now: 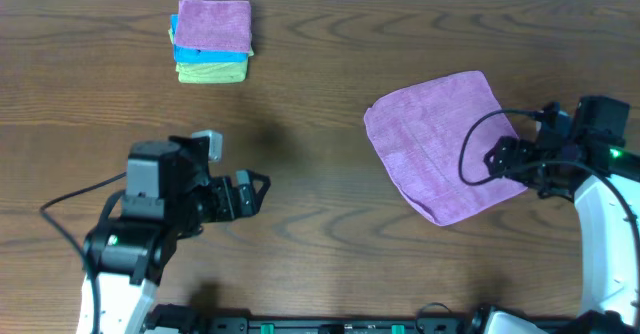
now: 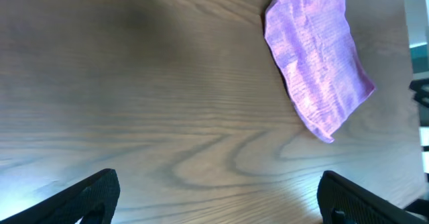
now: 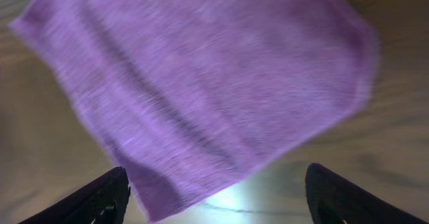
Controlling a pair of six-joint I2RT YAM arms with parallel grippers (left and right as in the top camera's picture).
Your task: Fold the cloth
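Black left gripper; white arm links; black cables

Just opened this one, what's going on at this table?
Two robot arms are set up to fold a purple cloth, and no fold has been made yet. The cloth lies spread flat on the right side of the wooden table. The right claw is open above the cloth near its right edge, holding nothing. The left claw is also open, over bare wood well away from the cloth. A stack of folded cloths sits at the far left, apart from both arms.
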